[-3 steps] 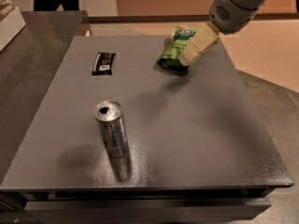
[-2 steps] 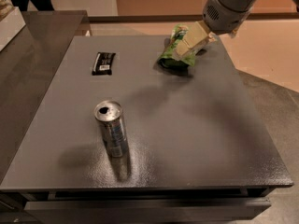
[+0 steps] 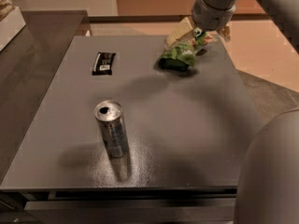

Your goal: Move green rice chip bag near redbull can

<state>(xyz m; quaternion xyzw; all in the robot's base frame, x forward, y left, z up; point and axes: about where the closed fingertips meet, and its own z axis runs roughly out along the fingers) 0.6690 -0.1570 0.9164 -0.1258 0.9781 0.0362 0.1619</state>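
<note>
Three things on the grey table [image 3: 196,125], I log: green rice chip bag [image 3: 176,59], redbull can [image 3: 112,127], flat black bar [image 3: 103,63].

Bench: Where's the gripper?

Me: The gripper [image 3: 201,34] is at the far right of the table, above the upper end of the bag. It is open, not clamped on it. The bag's lower end rests on the tabletop, close to the far edge and some way in from the right edge.

Bench: And the can?

Me: Upright, near the front edge, left of centre, tab end up. Well apart from the bag, on a diagonal across the table.

Bench: Room between them?

Me: A wide bare stretch of grey runs from the bag down to the can. The black bar lies flat at far left, off that diagonal and well apart from both. To the can's right the surface is open up to the arm.

Bench: Anything crowding the edges?

Me: A big grey section of the arm [image 3: 273,171] fills the lower right corner of the view and covers the table's front right corner. A darker counter [image 3: 42,36] butts against the left side.
</note>
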